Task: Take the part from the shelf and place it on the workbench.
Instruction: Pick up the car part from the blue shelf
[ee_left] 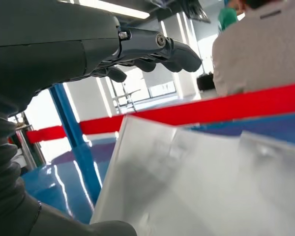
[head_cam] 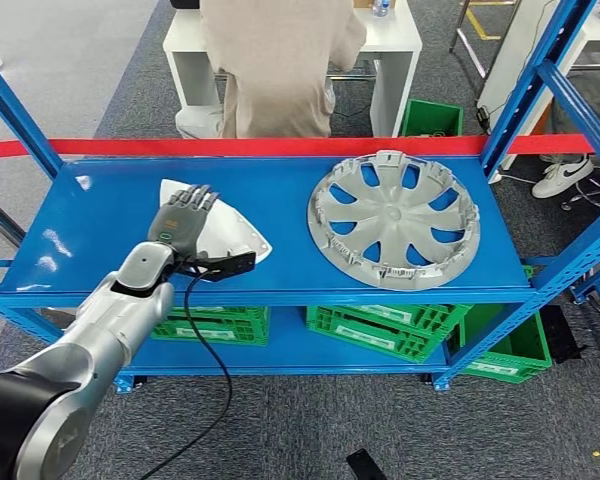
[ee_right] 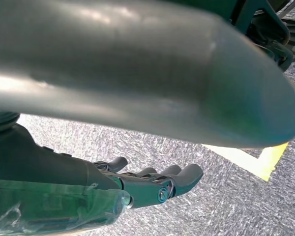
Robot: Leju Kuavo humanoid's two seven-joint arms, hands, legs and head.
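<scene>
A white, roughly triangular part (head_cam: 235, 236) lies flat on the left half of the blue shelf (head_cam: 93, 235). My left hand (head_cam: 181, 220) is stretched over its near left corner with the fingers straight. In the left wrist view the dark fingers (ee_left: 164, 46) hover above the pale part (ee_left: 198, 187) with a gap between, and the thumb sits low at the part's edge; nothing is gripped. A grey wheel cover (head_cam: 393, 218) lies on the right half of the shelf. My right hand (ee_right: 153, 184) hangs over grey carpet, fingers extended and holding nothing.
A red tape (head_cam: 282, 146) runs along the shelf's far edge, and a person (head_cam: 282, 60) sits behind it at a white table (head_cam: 393, 40). Green crates (head_cam: 387, 330) sit on the lower level. Blue uprights (head_cam: 527, 90) frame the shelf's right end.
</scene>
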